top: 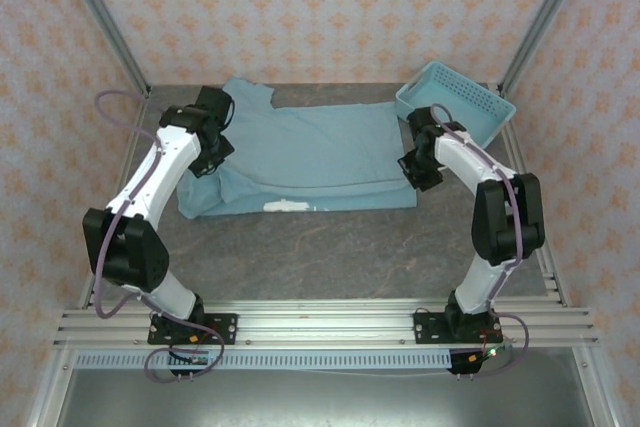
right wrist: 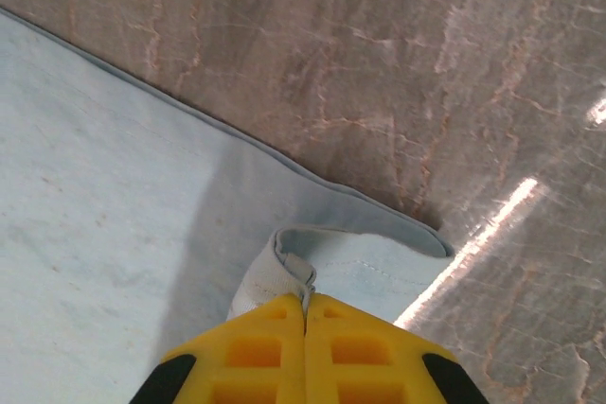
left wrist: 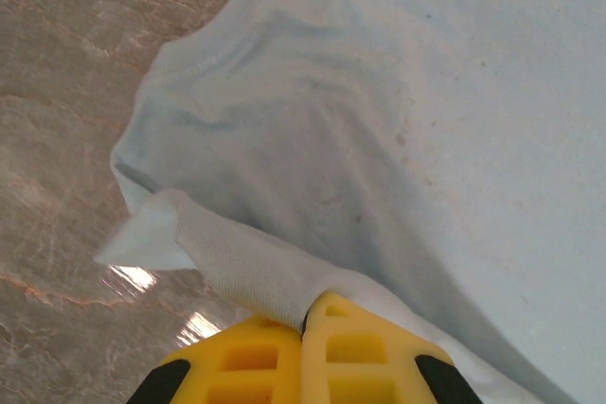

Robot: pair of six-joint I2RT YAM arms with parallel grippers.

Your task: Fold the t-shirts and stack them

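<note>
On the desk (top: 330,257) we see the teal t-shirt (top: 300,157) lying spread out. At its left edge our left jaws are clamped on a fold of its cloth. At its right corner our right jaws pinch the hem, near the blue basket (top: 455,102).

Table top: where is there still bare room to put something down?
The widest bare stretch of table lies between the near edge of the t-shirt and the mounting rail, between the two arms. The far half is crowded: the t-shirt covers it, the basket fills the far right corner, and the left gripper and right gripper pinch the cloth's edges.
</note>
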